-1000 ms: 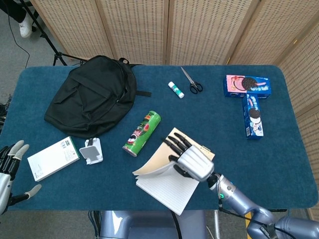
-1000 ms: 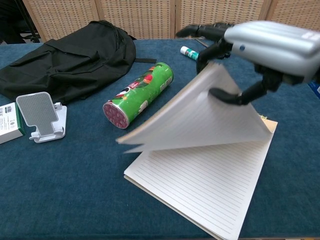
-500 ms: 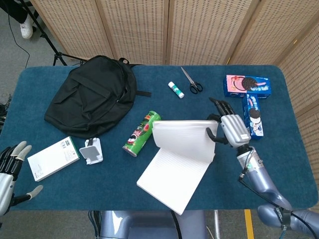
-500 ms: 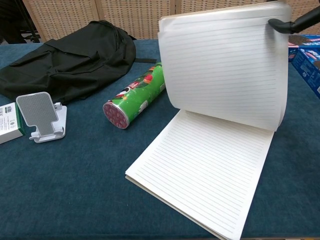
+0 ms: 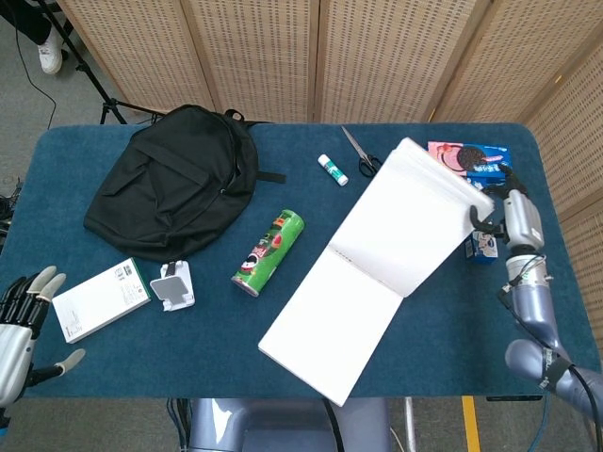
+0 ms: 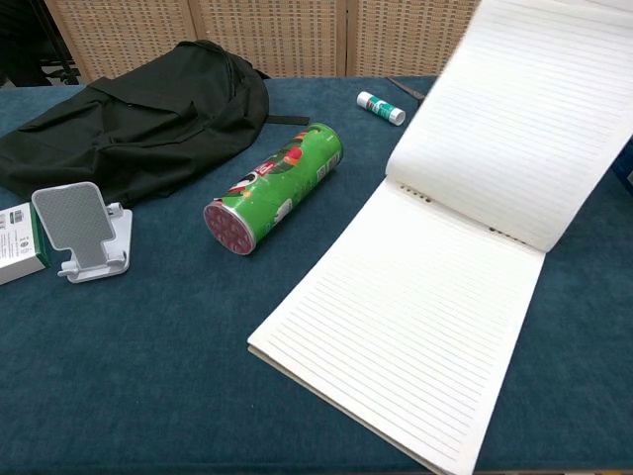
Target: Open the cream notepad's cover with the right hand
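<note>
The cream notepad (image 5: 330, 320) lies open at the front middle of the blue table, its lined page (image 6: 415, 327) facing up. Its cover and a stack of pages (image 5: 405, 212) are lifted and swung to the upper right, tilted above the table; in the chest view this flipped stack (image 6: 524, 129) fills the upper right. My right hand (image 5: 509, 218) is at the far right and grips the outer edge of the flipped stack, thumb hooked over it. That hand is out of the chest view. My left hand (image 5: 21, 325) hovers at the front left corner, fingers spread, holding nothing.
A black backpack (image 5: 179, 179) lies at the back left and a green snack can (image 5: 268, 252) just left of the notepad. A glue stick (image 5: 333, 169), scissors (image 5: 360, 153) and cookie boxes (image 5: 468, 160) sit behind it. A white box (image 5: 99, 299) and a phone stand (image 5: 174, 284) are at the front left.
My right hand has swung up and to the right with the cover and pages, from over the notepad to the table's right side. The notepad went from barely lifted to spread wide open.
</note>
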